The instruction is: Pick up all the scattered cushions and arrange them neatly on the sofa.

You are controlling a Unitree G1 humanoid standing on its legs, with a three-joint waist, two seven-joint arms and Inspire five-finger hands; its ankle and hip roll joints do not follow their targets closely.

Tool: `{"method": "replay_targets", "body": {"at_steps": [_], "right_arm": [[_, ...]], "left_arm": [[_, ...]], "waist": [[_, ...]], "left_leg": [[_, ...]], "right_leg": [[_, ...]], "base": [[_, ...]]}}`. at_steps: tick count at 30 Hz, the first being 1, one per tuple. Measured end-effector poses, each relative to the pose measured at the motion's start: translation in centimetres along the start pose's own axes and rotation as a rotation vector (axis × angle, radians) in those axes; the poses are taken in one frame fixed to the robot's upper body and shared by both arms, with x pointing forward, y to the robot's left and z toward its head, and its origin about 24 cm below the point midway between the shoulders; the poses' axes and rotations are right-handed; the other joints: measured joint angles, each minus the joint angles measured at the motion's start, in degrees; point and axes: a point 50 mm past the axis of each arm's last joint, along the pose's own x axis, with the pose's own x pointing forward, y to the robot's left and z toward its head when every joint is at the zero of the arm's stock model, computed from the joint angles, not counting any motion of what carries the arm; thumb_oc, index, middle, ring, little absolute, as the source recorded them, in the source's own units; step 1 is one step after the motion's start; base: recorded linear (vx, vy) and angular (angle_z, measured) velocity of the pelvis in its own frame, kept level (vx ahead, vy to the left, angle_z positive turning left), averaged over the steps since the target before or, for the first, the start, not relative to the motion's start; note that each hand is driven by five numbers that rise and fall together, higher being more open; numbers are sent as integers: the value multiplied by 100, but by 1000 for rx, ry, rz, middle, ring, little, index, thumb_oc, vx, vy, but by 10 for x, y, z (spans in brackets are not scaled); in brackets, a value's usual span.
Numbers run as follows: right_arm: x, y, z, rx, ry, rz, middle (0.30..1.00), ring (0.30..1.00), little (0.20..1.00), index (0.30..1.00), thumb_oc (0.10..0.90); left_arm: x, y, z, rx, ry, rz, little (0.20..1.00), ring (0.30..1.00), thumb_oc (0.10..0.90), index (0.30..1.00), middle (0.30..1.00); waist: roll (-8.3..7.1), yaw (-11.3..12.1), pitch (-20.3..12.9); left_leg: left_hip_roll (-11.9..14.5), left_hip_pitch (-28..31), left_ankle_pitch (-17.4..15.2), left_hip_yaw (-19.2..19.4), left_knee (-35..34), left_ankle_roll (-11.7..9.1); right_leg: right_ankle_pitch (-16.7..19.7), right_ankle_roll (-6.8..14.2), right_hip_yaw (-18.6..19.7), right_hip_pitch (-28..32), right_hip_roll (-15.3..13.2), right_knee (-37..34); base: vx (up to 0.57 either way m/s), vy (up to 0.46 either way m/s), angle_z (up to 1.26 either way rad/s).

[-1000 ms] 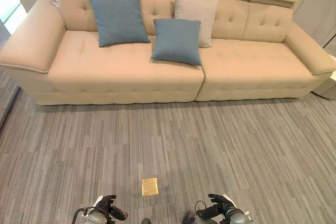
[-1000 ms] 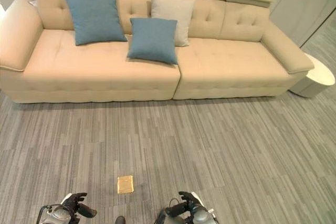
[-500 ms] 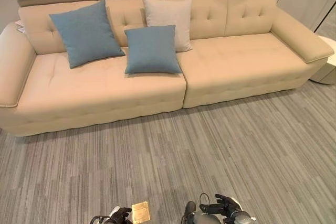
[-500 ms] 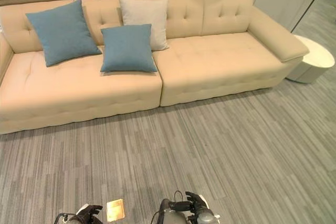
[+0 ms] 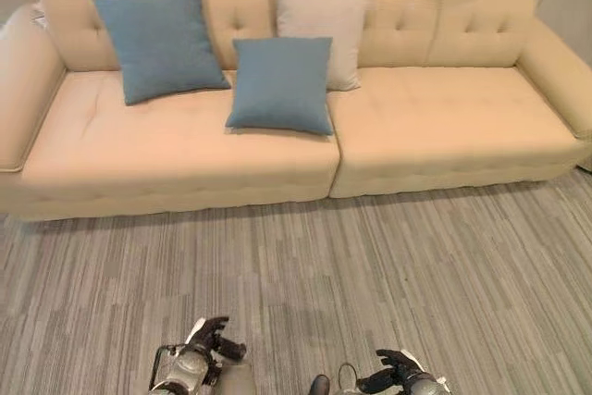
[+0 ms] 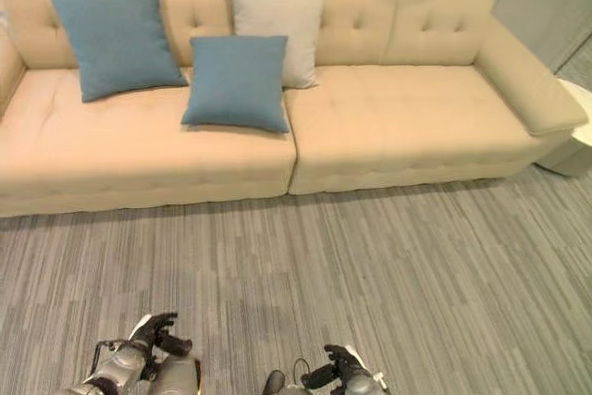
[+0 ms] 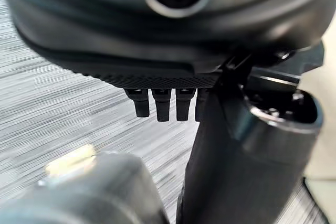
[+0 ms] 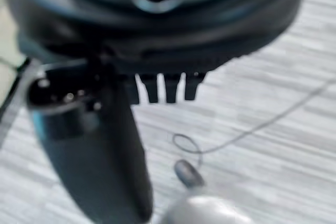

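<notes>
Both hands hang low over the grey carpet (image 5: 416, 256), holding nothing: left hand (image 5: 211, 339) and right hand (image 5: 393, 375), fingers loose and apart. Two blue cushions (image 5: 159, 37) and a beige cushion (image 5: 320, 16) sit on the sofa (image 5: 444, 117).

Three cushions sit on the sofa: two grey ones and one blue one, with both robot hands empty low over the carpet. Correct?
Not quite: the left eye view shows two blue cushions and one grey cushion on the sofa. The left robot hand and right robot hand are indeed empty.
</notes>
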Motion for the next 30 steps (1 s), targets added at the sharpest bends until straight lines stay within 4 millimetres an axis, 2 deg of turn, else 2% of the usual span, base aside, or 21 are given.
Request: {"method": "replay_targets", "body": {"at_steps": [1,2,3,5,7,8,11,12,14,15,16,17,18,19,20,22,25,26,27,29,30], "right_arm": [[0,1,-1,-13,6,-1,900,900,900,900,800],[-1,5,-5,-37,8,9,900,900,900,900,800],[-1,13,1,-38,-6,25,900,900,900,900,800],[-1,23,6,-65,-34,57,900,900,900,900,800],[-1,23,7,-64,-36,55,900,900,900,900,800],[-1,22,7,-64,-35,49,900,900,900,900,800],[1,19,10,-46,-24,38,900,900,900,900,800],[1,20,9,-32,-18,40,900,900,900,900,800],[-1,27,2,-17,8,56,900,900,900,900,800],[-1,27,0,-16,18,57,900,900,900,900,800],[-2,30,-1,-8,20,63,900,900,900,900,800],[-3,31,-4,16,29,61,900,900,900,900,800],[-3,26,-7,45,30,44,900,900,900,900,800],[-2,24,-5,47,18,38,900,900,900,900,800],[-2,22,-2,43,4,37,900,900,900,900,800],[-2,17,0,38,-18,26,900,900,900,900,800],[-1,11,7,39,-43,21,900,900,900,900,800],[0,11,10,30,-52,27,900,900,900,900,800],[0,11,12,41,-57,29,900,900,900,900,800],[1,10,15,52,-67,29,900,900,900,900,800],[1,11,16,55,-68,30,900,900,900,900,800]], "left_arm": [[0,-2,0,5,1,-4,900,900,800,900,900],[-1,-7,-1,-24,7,-9,900,900,800,900,900],[0,-2,1,-23,4,6,900,900,800,900,900],[0,8,-7,-13,42,38,900,900,800,900,900],[-2,10,-19,-62,95,54,900,900,800,900,900],[-3,10,-23,-62,105,59,900,900,800,900,900],[-7,18,-37,-53,155,92,900,900,800,900,900],[-9,17,-47,-44,189,90,900,900,800,900,900],[-13,19,-59,-28,233,90,900,900,800,900,900],[-15,16,-63,-18,249,80,900,900,800,900,900],[-16,15,-67,-6,267,74,900,900,800,900,900],[-16,15,-67,2,269,70,900,900,800,900,900],[-17,15,-69,14,270,67,900,900,800,900,900],[-16,16,-68,15,263,71,900,900,800,900,900],[-16,19,-68,16,262,78,900,900,800,900,900],[-16,20,-66,21,253,80,900,900,800,900,900],[-12,22,-56,41,213,83,900,900,800,900,900],[-12,21,-55,46,212,77,900,900,800,900,900],[-11,24,-52,54,208,84,900,900,800,900,900],[-11,22,-52,71,206,75,900,900,800,900,900],[-12,20,-57,82,218,67,900,900,800,900,900]], "waist": [[43,38,-43],[157,166,-44],[-35,189,-51],[-76,294,-24],[-187,373,-18],[-204,393,-31],[-254,452,-27],[-250,478,-24],[-307,453,-21],[-267,460,-2],[-274,378,-9],[-229,355,17],[-172,278,47],[-143,193,20],[-59,195,-3],[135,8,-112],[215,-203,-154],[262,-292,-200],[216,-348,-215],[221,-422,-203],[161,-427,-215]], "left_leg": [[-54,8,200,-57,-712,-20],[-106,122,1021,-155,-1447,-8],[-255,173,937,-64,-1442,125],[-305,507,927,51,-1603,261],[-548,781,677,100,-1563,408],[-641,832,578,112,-1508,449],[-686,874,237,85,-1270,556],[-641,931,229,81,-1275,557],[-629,1207,129,65,-1353,591],[-534,1305,93,99,-1395,602],[-610,1534,23,79,-1470,652],[-623,1653,-35,75,-1489,708],[-585,1961,-95,100,-1626,727],[-609,2095,-317,47,-1696,992],[-631,2339,-269,40,-1882,1033],[-600,2498,-215,9,-2011,978],[-703,2706,-250,-109,-2114,885],[-715,2703,-328,-268,-2106,839],[-749,2736,-330,-320,-2116,837],[-773,2883,-408,-384,-2145,732],[-774,2984,-464,-403,-2167,718]], "right_leg": [[-54,64,18,95,1,-136],[-224,370,221,325,66,-356],[-248,484,445,398,-39,-435],[-254,398,519,312,131,-145],[142,291,587,356,158,-155],[127,294,446,419,78,-132],[294,469,638,400,1,145],[282,486,688,363,-2,334],[340,564,811,203,-30,1074],[307,604,849,17,-52,1609],[477,763,901,-310,-187,2521],[604,844,1003,-419,-236,2934],[986,791,925,-685,-376,3769],[1091,724,948,-806,-447,4093],[788,680,834,-1059,-580,4552],[387,672,631,-1378,-557,4207],[209,564,677,-1856,-477,3334],[268,578,692,-1861,-357,2179],[364,582,681,-1949,-369,1707],[729,671,669,-2164,-434,1192],[868,650,654,-2213,-462,1046]], "base": [[519,223,-44],[254,108,-34],[353,172,-37],[340,210,-20],[324,239,-11],[300,252,-6],[327,328,-2],[246,349,-3],[198,316,-3],[275,383,6],[276,382,11],[440,449,11],[253,196,-4],[458,271,-26],[209,68,-18],[229,55,0],[368,-68,28],[206,-45,43],[292,-58,55],[308,-38,42],[252,-16,23]]}}
